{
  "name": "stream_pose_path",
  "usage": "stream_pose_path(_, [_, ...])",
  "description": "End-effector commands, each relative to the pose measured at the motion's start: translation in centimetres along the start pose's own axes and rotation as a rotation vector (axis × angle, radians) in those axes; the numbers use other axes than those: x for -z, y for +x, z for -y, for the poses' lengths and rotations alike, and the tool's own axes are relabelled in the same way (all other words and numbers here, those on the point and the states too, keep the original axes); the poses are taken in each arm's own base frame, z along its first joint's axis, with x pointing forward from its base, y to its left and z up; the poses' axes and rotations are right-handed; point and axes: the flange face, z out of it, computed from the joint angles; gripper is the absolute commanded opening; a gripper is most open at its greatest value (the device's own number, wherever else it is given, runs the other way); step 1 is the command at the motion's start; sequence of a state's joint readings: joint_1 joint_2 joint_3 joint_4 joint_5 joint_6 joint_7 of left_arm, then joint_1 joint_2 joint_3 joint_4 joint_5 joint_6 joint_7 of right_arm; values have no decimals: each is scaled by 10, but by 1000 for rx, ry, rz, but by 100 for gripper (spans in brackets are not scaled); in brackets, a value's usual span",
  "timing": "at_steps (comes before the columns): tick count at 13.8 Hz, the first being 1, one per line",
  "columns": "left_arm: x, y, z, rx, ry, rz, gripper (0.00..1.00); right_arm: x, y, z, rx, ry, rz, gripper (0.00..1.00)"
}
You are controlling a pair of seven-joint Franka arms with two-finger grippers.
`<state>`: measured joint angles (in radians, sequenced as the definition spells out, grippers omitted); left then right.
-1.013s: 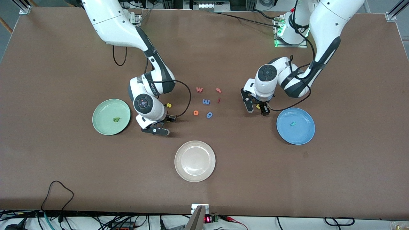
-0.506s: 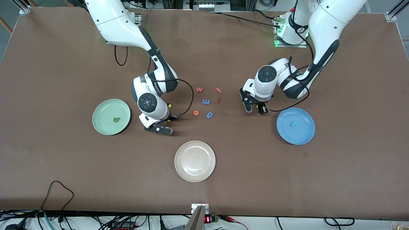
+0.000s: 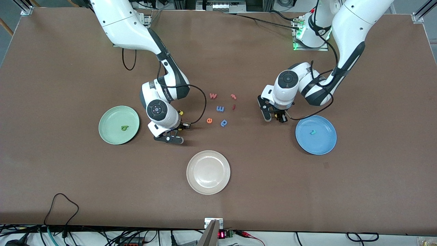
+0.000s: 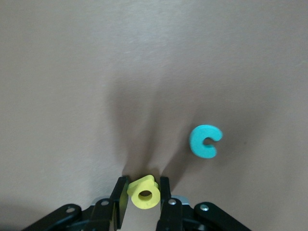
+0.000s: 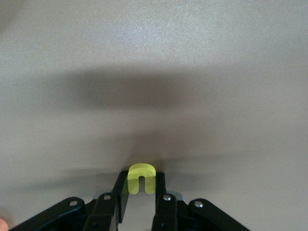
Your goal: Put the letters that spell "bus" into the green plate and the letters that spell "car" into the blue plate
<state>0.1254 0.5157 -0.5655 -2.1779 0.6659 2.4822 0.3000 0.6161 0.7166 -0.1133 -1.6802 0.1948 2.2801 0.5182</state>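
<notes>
My left gripper (image 4: 142, 181) is shut on the yellow "a" (image 4: 144, 195) low at the table, next to the blue plate (image 3: 324, 143). The teal "c" (image 4: 206, 141) lies loose on the table close by. A teal "r" (image 3: 312, 132) lies in the blue plate. My right gripper (image 5: 141, 177) is shut on the yellow "u" (image 5: 141, 180), low between the green plate (image 3: 109, 119) and the loose letters. The dark green "b" (image 3: 124, 128) lies in the green plate. The yellow "s" (image 3: 181, 112) peeks out beside the right arm's wrist.
A beige-white plate (image 3: 208, 186) stands nearer the front camera, mid-table. Between the arms lie a red "w" (image 3: 213, 96), a blue "m" (image 3: 220, 108), an orange "e" (image 3: 209, 120), a blue "p" (image 3: 224, 122) and two small red letters (image 3: 233, 96).
Both grippers have closed, the left on the yellow "a", the right on the yellow "u". The right arm has shifted slightly toward the table's middle.
</notes>
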Motion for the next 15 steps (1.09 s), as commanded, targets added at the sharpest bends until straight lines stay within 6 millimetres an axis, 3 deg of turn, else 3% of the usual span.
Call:
stream_pose_path(1, [32, -17, 24, 11, 66, 79, 23, -7, 3, 6, 8, 1, -20, 0])
stream_pose_path(3, [51, -17, 32, 20, 82, 127, 23, -1, 3, 8, 9, 6, -26, 0])
stream_pose_path(4, [57, -19, 43, 20, 85, 147, 23, 15, 5, 6, 9, 13, -34, 0])
stream_pose_path(6, [70, -26, 63, 0, 79, 169, 23, 64, 19, -31, -14, -23, -3, 0])
stream_pose_path(8, [78, -34, 85, -23, 76, 176, 24, 80, 29, -74, 15, -148, 4, 0])
stream_pose_path(10, [61, -55, 112, 13, 39, 162, 26, 77, 41, -108, 56, -204, 11, 0])
stream_pose_path(12, [53, -59, 129, 43, 25, 142, 44, 75, 49, -137, 76, -224, 24, 0])
stream_pose_path(13, [51, -58, 131, 48, 22, 139, 93, 72, 53, -156, 90, -239, 38, 0])
stream_pose_path(14, [52, -58, 131, 46, 22, 139, 100, 67, 52, -168, 102, -248, 54, 0])
stream_pose_path(15, [55, -54, 129, 51, 26, 138, 100, 64, 50, -183, 111, -247, 65, 1])
